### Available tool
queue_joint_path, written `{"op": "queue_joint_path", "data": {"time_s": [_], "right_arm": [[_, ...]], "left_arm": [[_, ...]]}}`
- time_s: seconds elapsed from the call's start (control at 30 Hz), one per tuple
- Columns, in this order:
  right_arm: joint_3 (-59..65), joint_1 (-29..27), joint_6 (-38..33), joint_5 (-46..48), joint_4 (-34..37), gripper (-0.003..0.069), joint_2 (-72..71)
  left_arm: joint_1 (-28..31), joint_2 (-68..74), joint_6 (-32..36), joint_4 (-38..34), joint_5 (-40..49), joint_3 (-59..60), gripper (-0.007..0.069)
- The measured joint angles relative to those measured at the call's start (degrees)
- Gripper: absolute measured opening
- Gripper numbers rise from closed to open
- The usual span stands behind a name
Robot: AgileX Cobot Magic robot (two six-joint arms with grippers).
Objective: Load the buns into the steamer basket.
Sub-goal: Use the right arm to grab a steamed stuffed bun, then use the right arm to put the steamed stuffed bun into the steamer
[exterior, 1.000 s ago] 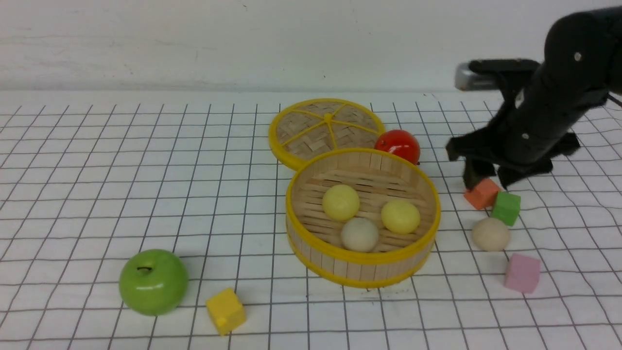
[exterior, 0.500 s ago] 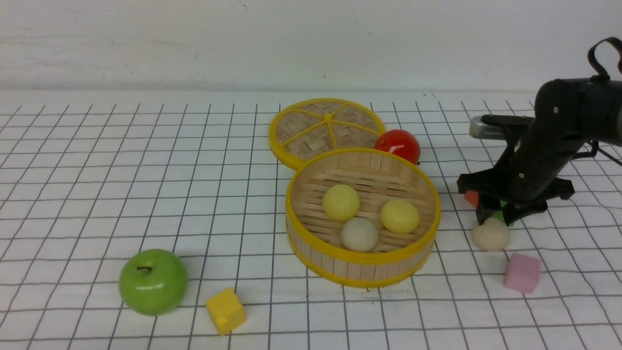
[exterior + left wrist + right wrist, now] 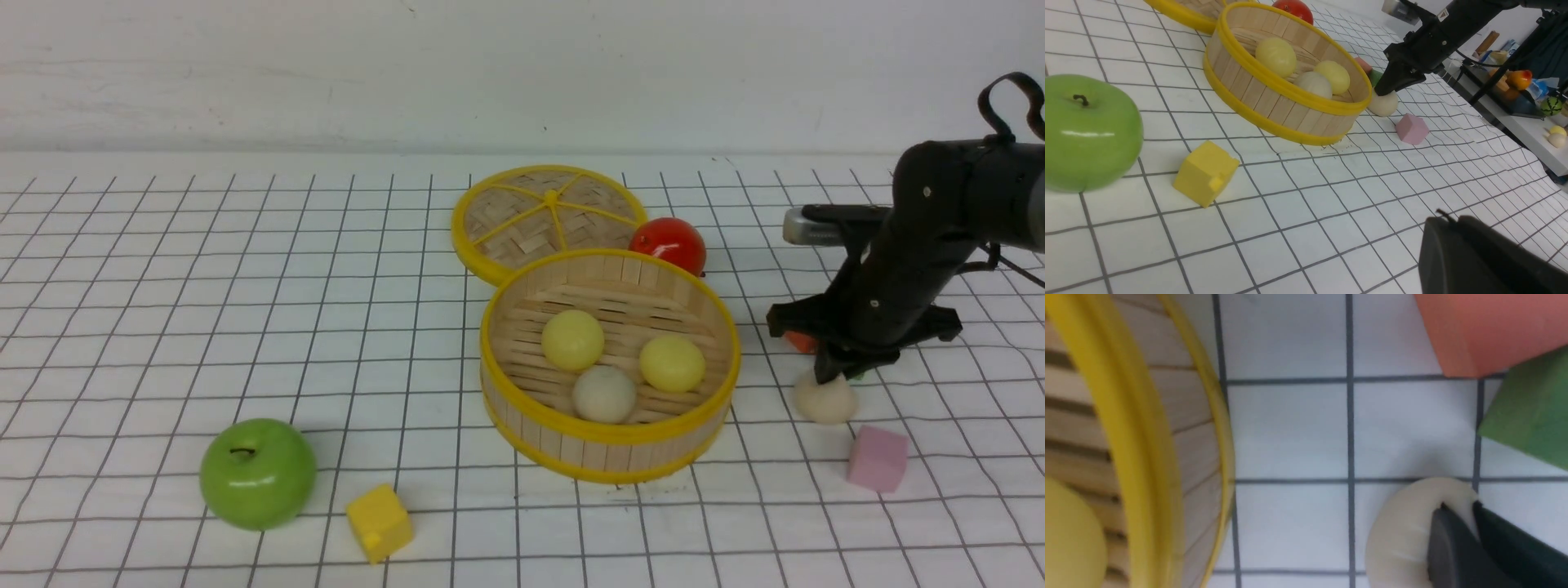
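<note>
A white table (image 3: 163,286) with a black grid holds a round bamboo steamer basket (image 3: 608,445) near the middle. Three buns lie inside it: a pale yellow bun (image 3: 572,340) at the back, a second yellow bun (image 3: 672,363) to its right, and a beige bun (image 3: 603,394) in front. A fourth bun (image 3: 826,402), also beige, sits on the table just right of the basket. A pink cube (image 3: 877,458) lies near its front, and an orange cube (image 3: 1478,330) and a green cube (image 3: 1531,416) lie behind it.

The right gripper (image 3: 833,376) points down onto this bun. Its jaws are narrow and pinch the soft top, which dents around the fingers (image 3: 1453,547). The left gripper (image 3: 1453,245) shows only as a dark shape. Its jaws are closed, and nothing is seen in them.

A flat woven lid (image 3: 539,212) lies behind the basket, with a red apple (image 3: 669,243) beside it. A green apple (image 3: 258,474) and a yellow cube (image 3: 379,523) sit at the front left.
</note>
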Motion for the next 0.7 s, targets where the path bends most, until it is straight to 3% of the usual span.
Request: {"op": "queue_joint_path", "data": {"time_s": [0.1,0.3,0.47,0.7], "right_arm": [[0.0,0.0,-0.46,1.95,1.21,0.0014,-1.75],[-0.49,3.32,-6.7,3.86,10.99,0.0013,-10.29],[-4.69,8.86,-10.54,-3.19,17.62,0.002,-8.66],[-12.31,10.83,-10.55,-11.15,19.14,0.0052,4.02]], "left_arm": [[0.0,0.0,0.0,0.0,0.0,0.0,0.0029],[0.0,0.0,0.0,0.0,0.0,0.0,0.0037],[0.0,0.0,0.0,0.0,0.02,0.0,0.0042],[0.0,0.0,0.0,0.0,0.02,0.0,0.005]]}}
